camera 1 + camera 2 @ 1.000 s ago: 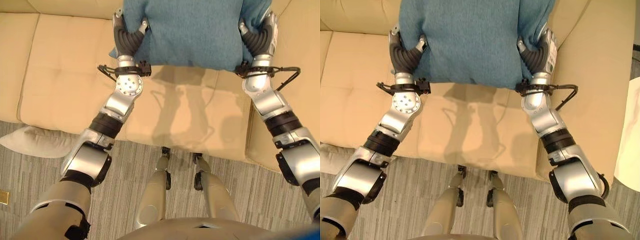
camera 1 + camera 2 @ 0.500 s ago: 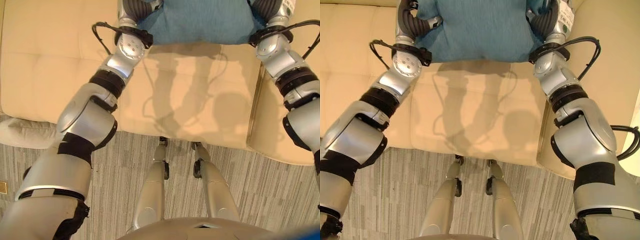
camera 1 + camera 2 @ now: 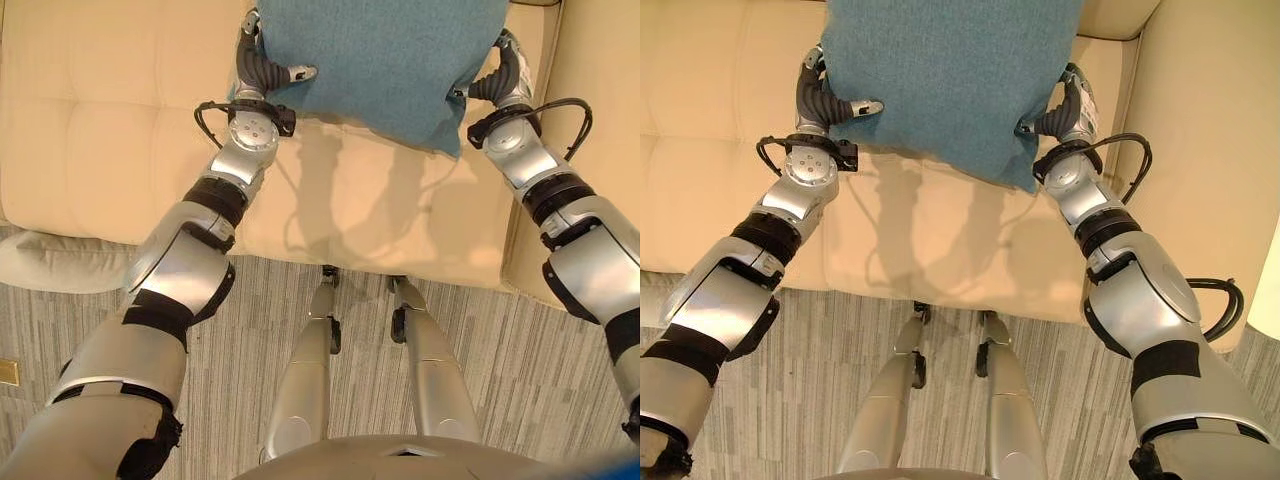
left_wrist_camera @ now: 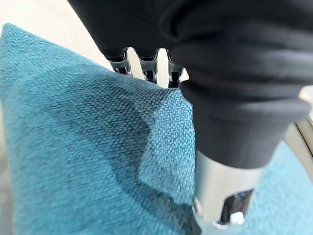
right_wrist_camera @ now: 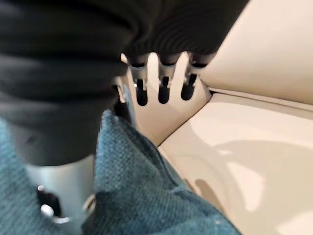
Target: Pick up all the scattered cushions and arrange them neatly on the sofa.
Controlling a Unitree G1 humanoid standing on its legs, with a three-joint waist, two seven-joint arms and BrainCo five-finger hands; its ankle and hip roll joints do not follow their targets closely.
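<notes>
While you look down from the head camera, the biggest thing is the sofa (image 3: 120, 130), broad cream seat pads with a smooth leather-like skin and shallow tufted seams, its armrest rising on the robot's right. Below its front edge you see the floor (image 3: 250, 330), a grey striped carpet with a fine ribbed weave. Over the seat, up toward the backrest, sits the teal cushion (image 3: 950, 80), a square pillow of coarse woven cloth, tilted so that one corner points down toward the seat front. Your left robot hand (image 3: 262, 68) is open at its left edge: the thumb lies across the front face and the fingers (image 4: 146, 66) go behind the cloth, letting it go. Your right robot hand (image 3: 1068, 105) lets go of the right edge likewise, thumb against the fabric and dark-tipped fingers (image 5: 164, 90) spread behind it above the cream seat corner. A pale grey cushion (image 3: 55, 262), soft and flattened, lies on the floor at the sofa's left foot.
</notes>
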